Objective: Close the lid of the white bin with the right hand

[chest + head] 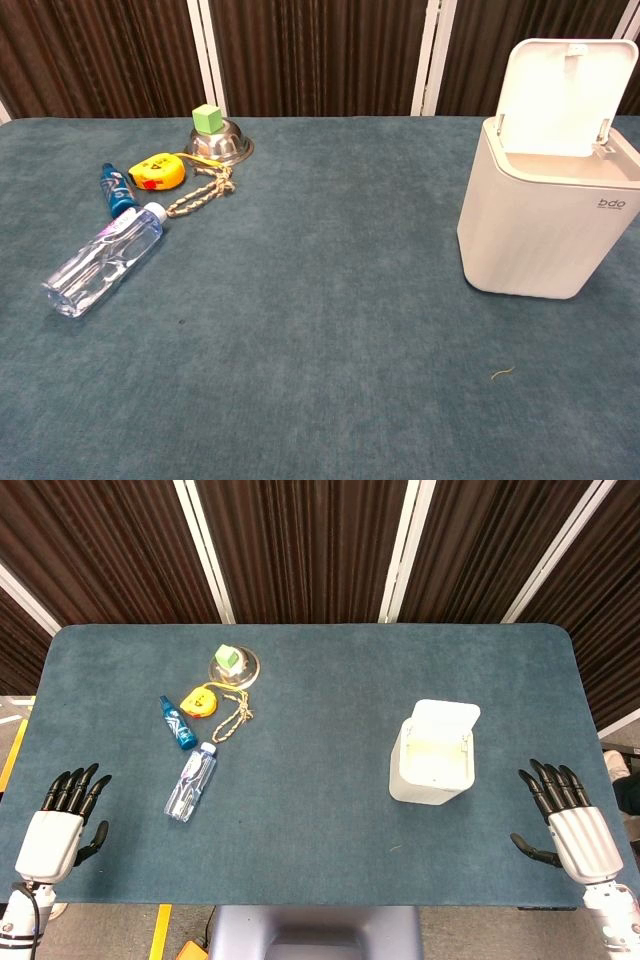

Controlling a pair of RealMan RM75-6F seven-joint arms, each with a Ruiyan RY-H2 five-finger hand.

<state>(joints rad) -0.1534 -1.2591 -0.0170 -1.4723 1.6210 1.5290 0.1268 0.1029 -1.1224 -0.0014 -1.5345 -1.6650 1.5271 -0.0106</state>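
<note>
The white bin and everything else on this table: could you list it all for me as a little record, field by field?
Bin: white plastic bin, right part of the table, upright
Lid: white hinged lid, standing open
Right hand: black-fingered right hand, near the table's right edge, apart from the bin, fingers spread, holding nothing
Left hand: black-fingered left hand, at the left edge, fingers spread, empty
Clutter at left: clear plastic water bottle lying down, small blue bottle, yellow tape measure, tan braided rope, steel bowl bearing a green cube
Surface: teal carpeted table
</note>
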